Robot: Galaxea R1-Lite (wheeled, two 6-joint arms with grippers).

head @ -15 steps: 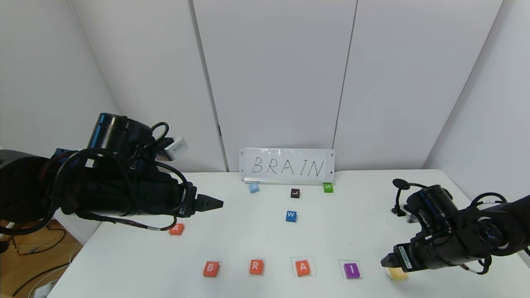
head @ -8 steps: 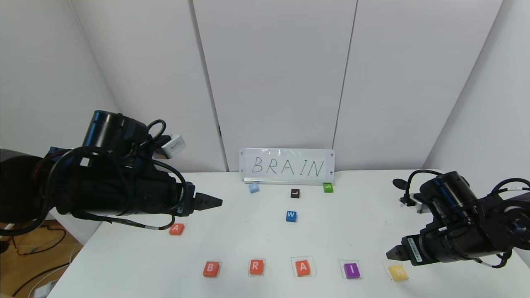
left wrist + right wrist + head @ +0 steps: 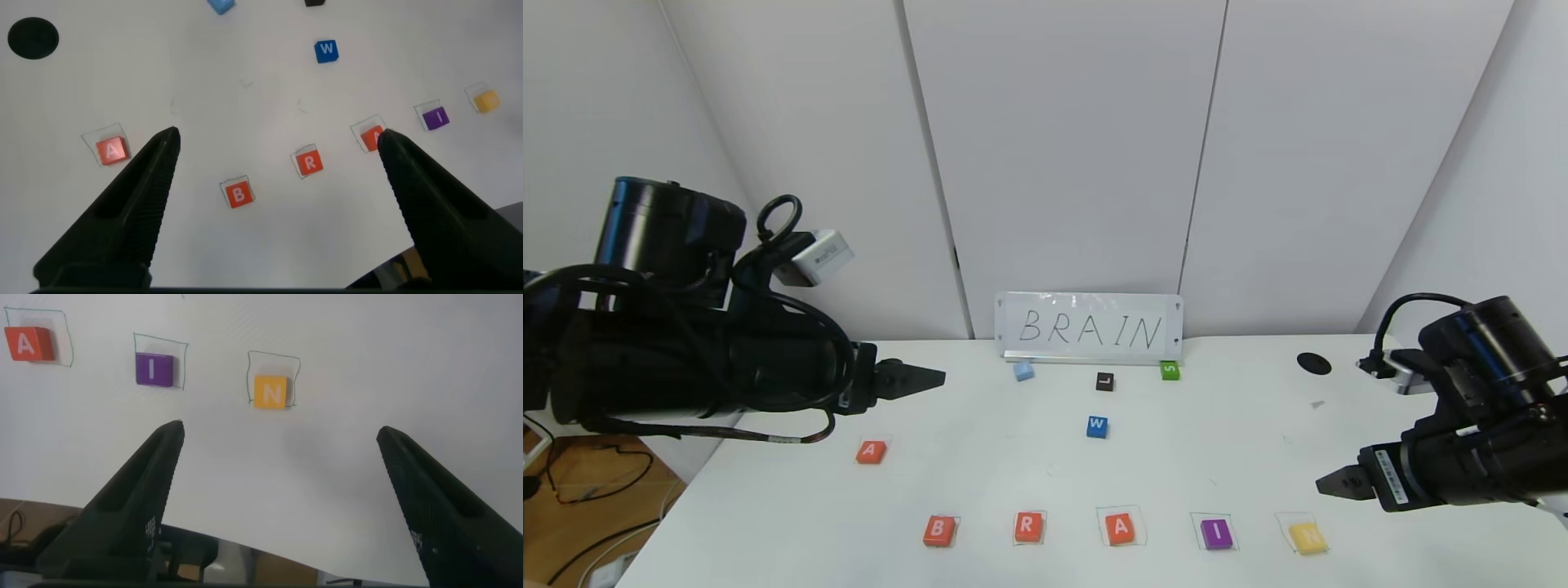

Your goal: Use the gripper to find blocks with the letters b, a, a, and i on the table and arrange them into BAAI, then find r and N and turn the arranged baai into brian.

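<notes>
On the white table [image 3: 1013, 482] a front row reads orange-red B [image 3: 938, 530], orange-red R [image 3: 1028, 527], orange-red A [image 3: 1121, 528], purple I [image 3: 1216, 533], yellow N [image 3: 1307, 538], each in a pen outline. A second orange-red A [image 3: 872, 451] lies apart at the left. My right gripper [image 3: 1331, 483] is open and empty, raised up and to the right of the N [image 3: 270, 391]. My left gripper [image 3: 927, 378] is open and empty, held above the table's left rear. The left wrist view shows B [image 3: 238, 193], R [image 3: 309, 162] and the spare A [image 3: 112, 150].
A BRAIN sign [image 3: 1089, 328] stands at the back. In front of it lie a pale blue block [image 3: 1023, 371], a dark L block [image 3: 1104, 380], a green S block [image 3: 1170, 370] and a blue W block [image 3: 1097, 425]. A black hole [image 3: 1313, 363] is at the right rear.
My right gripper has let go of the N, lifted and pulled back to the right; the N now lies uncovered in its outline. My left arm has risen.
</notes>
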